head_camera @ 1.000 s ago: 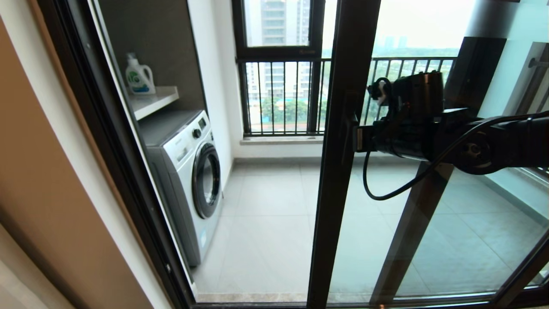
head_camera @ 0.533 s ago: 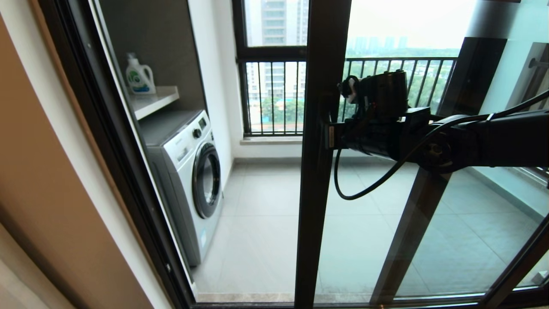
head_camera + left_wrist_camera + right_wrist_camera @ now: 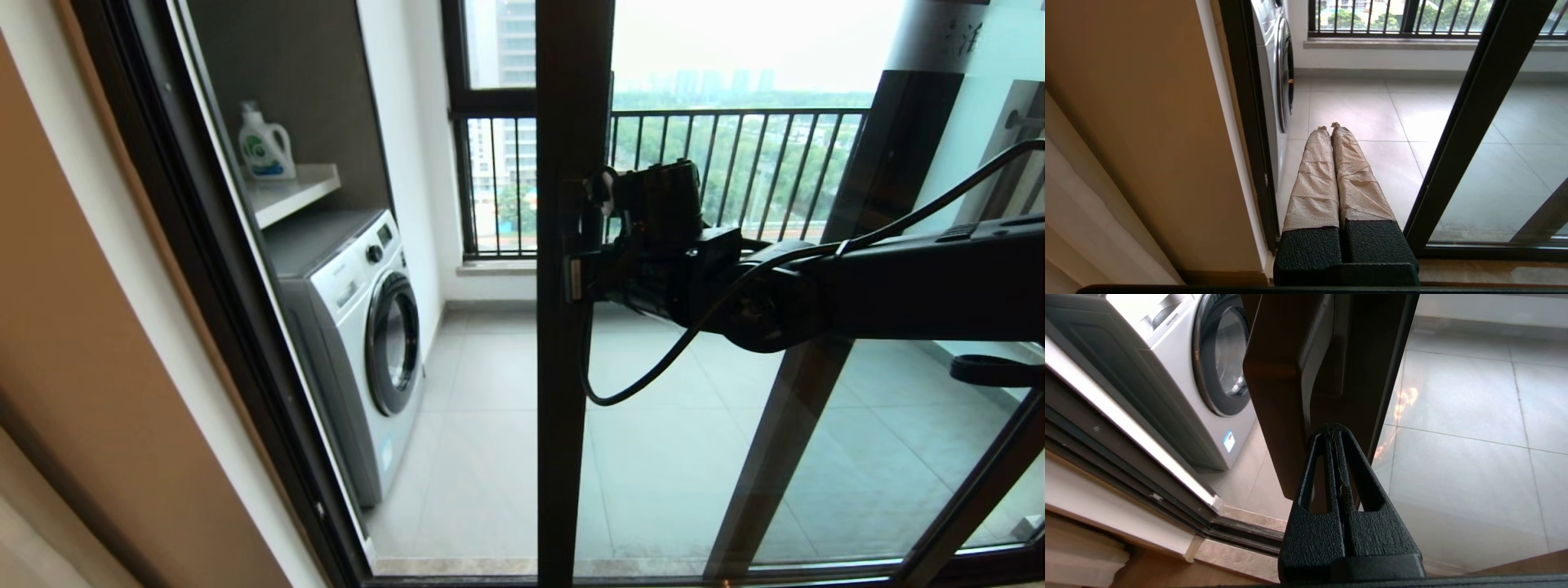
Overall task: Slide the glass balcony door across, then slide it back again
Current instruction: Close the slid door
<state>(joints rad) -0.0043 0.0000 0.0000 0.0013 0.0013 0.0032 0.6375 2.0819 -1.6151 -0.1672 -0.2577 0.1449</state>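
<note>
The glass balcony door [image 3: 571, 122] stands partly across the opening, its dark upright stile near the middle of the head view. My right gripper [image 3: 576, 274] reaches in from the right at mid height, shut, with its tips pressed against the stile beside the handle [image 3: 1327, 355]. In the right wrist view the right gripper [image 3: 1333, 428] holds nothing, and the brown-black door frame [image 3: 1286, 384] fills the space ahead of it. My left gripper [image 3: 1329, 126] is parked low near the sill, shut, with its paper-wrapped fingers [image 3: 1314, 179] pointing through the gap. The door's edge [image 3: 1474, 122] stands to its side.
A white washing machine [image 3: 359, 327] stands inside the balcony on the left, under a shelf with a detergent bottle [image 3: 265, 143]. The fixed dark jamb [image 3: 204, 286] bounds the opening on the left. A railed window [image 3: 498, 180] is at the back, and another dark-framed panel [image 3: 808, 408] is behind on the right.
The door's stile has slid steadily to the left across the opening, narrowing the gap toward the washing machine. My right gripper moved left with it, staying shut against it.
</note>
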